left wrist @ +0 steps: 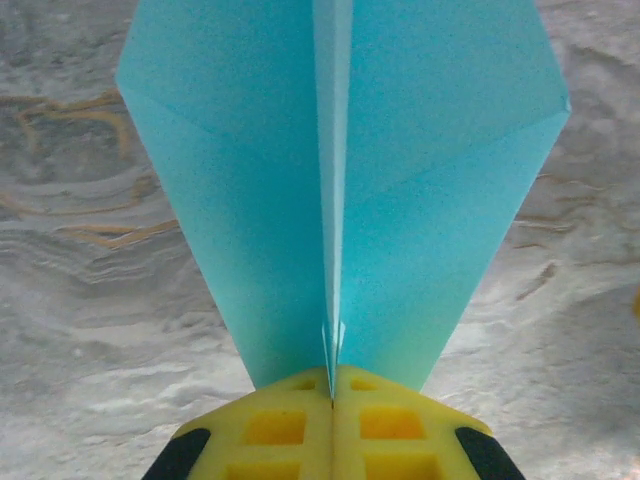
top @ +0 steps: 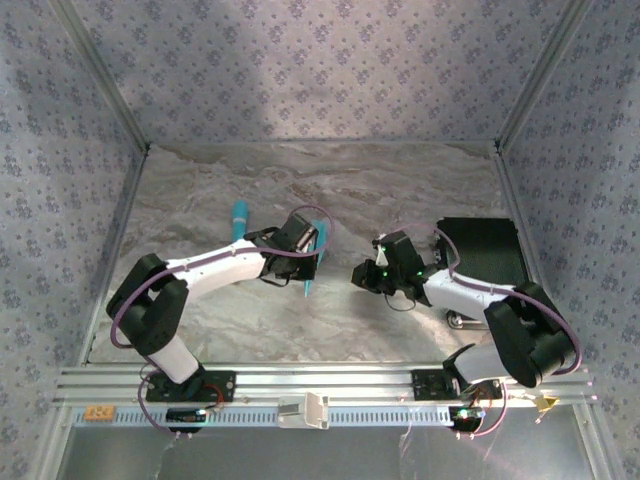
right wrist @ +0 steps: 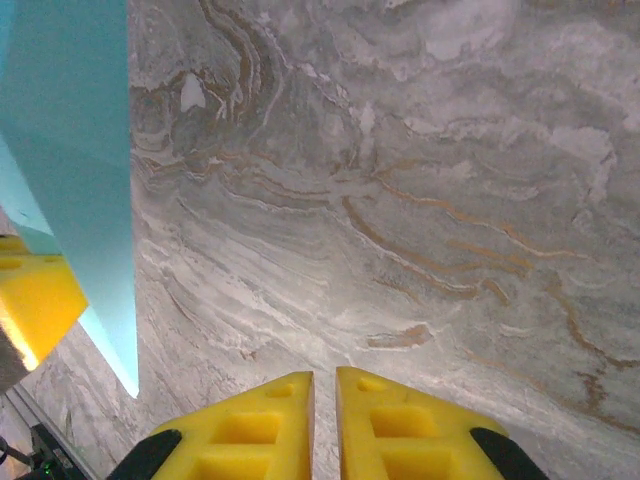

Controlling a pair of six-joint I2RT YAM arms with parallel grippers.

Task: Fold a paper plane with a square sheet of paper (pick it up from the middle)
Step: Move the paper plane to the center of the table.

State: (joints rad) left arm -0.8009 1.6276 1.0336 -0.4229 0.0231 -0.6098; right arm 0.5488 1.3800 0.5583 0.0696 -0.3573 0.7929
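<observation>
The light cyan-blue paper plane (left wrist: 250, 200) is a creased dart with two wings spreading from a central fold. My left gripper (left wrist: 332, 375) is shut on that central fold, holding the plane above the marble table. From above, the plane (top: 312, 262) hangs edge-on at the left gripper (top: 305, 250), its point toward the near side. My right gripper (top: 362, 275) hovers just to the right of it. In the right wrist view this gripper (right wrist: 324, 378) stands slightly open with nothing between its fingers, and the plane's wing (right wrist: 80, 150) sits at the left, apart from them.
A slim turquoise stick (top: 239, 218) lies on the table behind the left arm. A black tray (top: 485, 250) sits at the right side by the right arm. Patterned walls close in the table (top: 330, 180) on three sides.
</observation>
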